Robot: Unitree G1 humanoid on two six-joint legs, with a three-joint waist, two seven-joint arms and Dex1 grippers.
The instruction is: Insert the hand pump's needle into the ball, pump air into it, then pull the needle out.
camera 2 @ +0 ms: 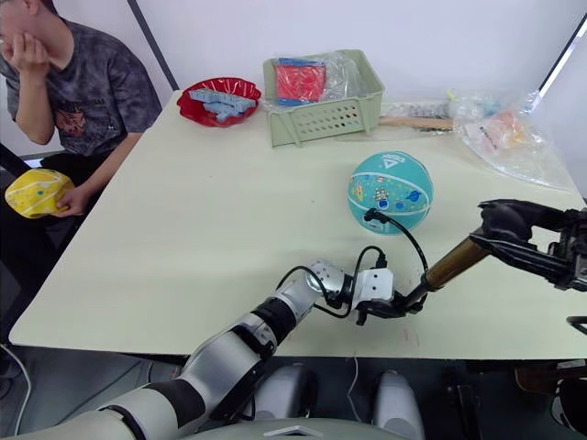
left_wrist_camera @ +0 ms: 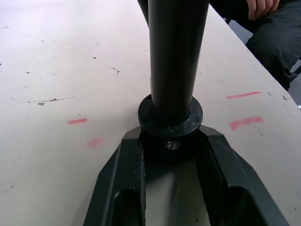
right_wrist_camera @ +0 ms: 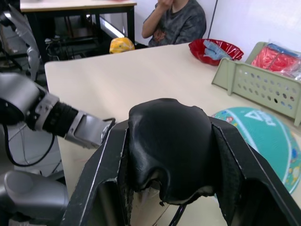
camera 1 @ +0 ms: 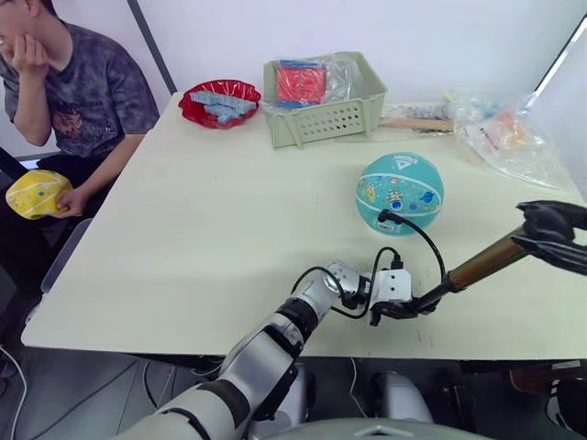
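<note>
Hand pump between both grippers: left fingers clamping its base cap, right fingers around its handle.

A pale cream table, scuffed and marked with short red strokes, is set against a white wall. A second, dark-framed table is seen beyond it across the room.
</note>
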